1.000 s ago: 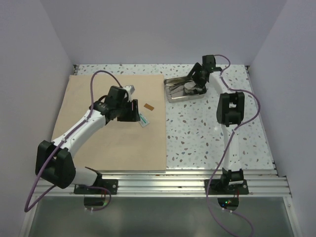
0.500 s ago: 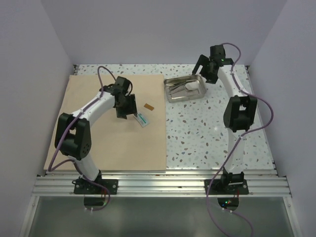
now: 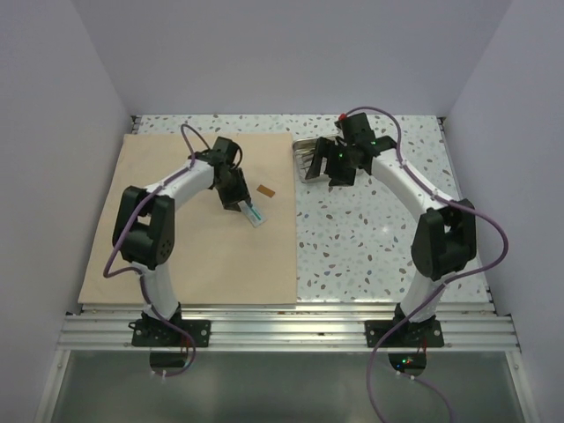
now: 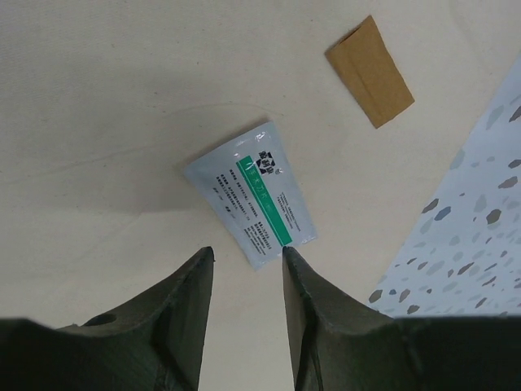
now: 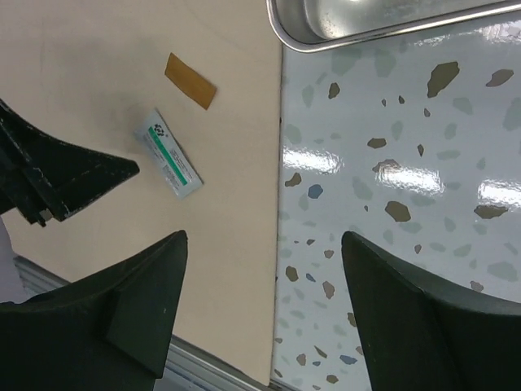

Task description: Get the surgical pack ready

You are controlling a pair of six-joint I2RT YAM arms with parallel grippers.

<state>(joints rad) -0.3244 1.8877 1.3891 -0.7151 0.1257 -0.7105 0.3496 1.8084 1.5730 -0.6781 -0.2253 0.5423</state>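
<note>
The tan wrap sheet (image 3: pixel 176 238) lies flat on the left of the table. On it lie a white and green packet (image 3: pixel 256 214) and a small brown strip (image 3: pixel 266 191). My left gripper (image 3: pixel 240 201) hovers just left of the packet, open and empty. In the left wrist view its tips (image 4: pixel 246 252) flank the packet's (image 4: pixel 248 194) near end. The steel tray (image 3: pixel 305 159) sits right of the sheet, mostly hidden by my right arm. My right gripper (image 3: pixel 337 169) is wide open and empty above the tray's near edge. The right wrist view (image 5: pixel 263 237) shows the tray's rim (image 5: pixel 391 24).
White walls enclose the speckled table (image 3: pixel 370 238) on three sides. An aluminium rail (image 3: pixel 282 328) runs along the near edge. The right wrist view shows the sheet's right edge (image 5: pixel 281 204), the packet (image 5: pixel 168 153), the strip (image 5: pixel 190 80) and my left gripper (image 5: pixel 65 175).
My right gripper has swung from behind the tray forward and left over it. My left gripper has shifted slightly toward the packet, and its arm has folded back.
</note>
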